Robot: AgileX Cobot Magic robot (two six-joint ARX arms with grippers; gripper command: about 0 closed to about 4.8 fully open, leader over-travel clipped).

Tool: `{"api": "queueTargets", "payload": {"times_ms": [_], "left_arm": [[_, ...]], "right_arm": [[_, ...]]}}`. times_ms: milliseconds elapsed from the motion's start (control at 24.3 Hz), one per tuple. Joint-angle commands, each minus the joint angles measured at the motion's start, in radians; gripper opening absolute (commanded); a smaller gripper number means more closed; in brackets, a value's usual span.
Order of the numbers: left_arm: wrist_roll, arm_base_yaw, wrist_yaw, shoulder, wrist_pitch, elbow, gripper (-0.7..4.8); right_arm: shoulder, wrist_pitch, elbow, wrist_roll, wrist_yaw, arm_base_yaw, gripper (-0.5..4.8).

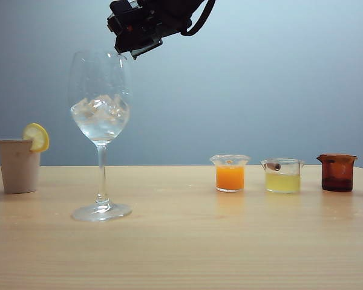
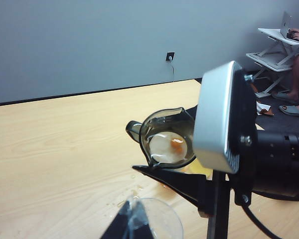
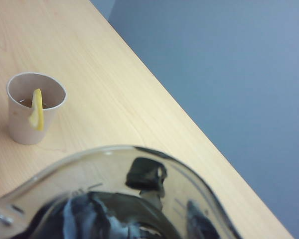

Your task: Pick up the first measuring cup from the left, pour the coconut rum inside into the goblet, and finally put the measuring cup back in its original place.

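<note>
1. The desk (image 1: 181,241) is pale wood. The exterior view shows its whole front; the right wrist view shows part of its top, up to the far edge against the blue wall.
2. The right gripper (image 1: 133,51) hangs high above the desk's left half, just over the rim of the goblet (image 1: 100,109). In the exterior view the dark arm hides what it carries; the left wrist view shows it clamped on the measuring cup (image 2: 167,137).
3. The left gripper (image 2: 137,226) is outside the exterior view. Only its dark tips show at the edge of its own wrist view, and they are together.
4. The goblet stands upright near the desk's left front, with ice cubes and clear liquid in its bowl. The left wrist view catches only part of its rim.
5. The beige cup (image 1: 18,165) with a lemon slice (image 1: 37,137) stands at the desk's left edge; the right wrist view looks down into it.
6. The measuring cup, smoky grey, is tipped on its side in the air above the goblet, lip pointing away from the gripper. It fills the near part of the right wrist view.
7. Along the desk's right half stand an orange-filled cup (image 1: 230,173), a yellow-filled cup (image 1: 282,176) and an amber cup (image 1: 337,173), apart, seen clearly only in the exterior view.
</note>
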Motion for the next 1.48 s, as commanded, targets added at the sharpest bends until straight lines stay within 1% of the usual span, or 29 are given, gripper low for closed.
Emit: {"api": "queueTargets", "payload": {"times_ms": [41, 123, 247, 370, 617, 863, 1069, 1151, 1233, 1480], "left_arm": [[0.000, 0.001, 0.008, -0.002, 0.016, 0.006, -0.05], [0.000, 0.001, 0.008, -0.002, 0.016, 0.006, -0.05], [0.000, 0.001, 0.008, -0.002, 0.016, 0.006, -0.05], [0.000, 0.001, 0.008, -0.002, 0.016, 0.006, -0.05], [0.000, 0.001, 0.008, -0.002, 0.016, 0.006, -0.06], [0.000, 0.001, 0.016, -0.002, 0.016, 0.006, -0.05], [0.000, 0.001, 0.016, -0.002, 0.016, 0.006, -0.06], [0.000, 0.001, 0.016, -0.002, 0.016, 0.006, -0.05], [0.000, 0.001, 0.016, -0.002, 0.016, 0.006, -0.06], [0.000, 0.001, 0.016, -0.002, 0.016, 0.006, -0.06]], "right_arm": [[-0.006, 0.025, 0.007, -0.045, -0.002, 0.002, 1.65], [-0.006, 0.025, 0.007, -0.047, -0.002, 0.002, 1.65], [-0.006, 0.026, 0.007, -0.093, -0.002, 0.002, 1.65], [-0.006, 0.026, 0.007, -0.096, -0.003, 0.003, 1.65], [-0.006, 0.029, 0.007, -0.197, -0.001, 0.036, 1.65], [-0.006, 0.029, 0.006, -0.203, 0.010, 0.037, 1.65], [-0.006, 0.025, 0.007, -0.272, 0.011, 0.038, 1.65], [-0.006, 0.027, 0.007, -0.300, 0.034, 0.037, 1.65], [-0.006, 0.025, 0.006, -0.324, 0.036, 0.036, 1.65], [-0.006, 0.026, 0.007, -0.325, 0.036, 0.036, 1.65]]}}
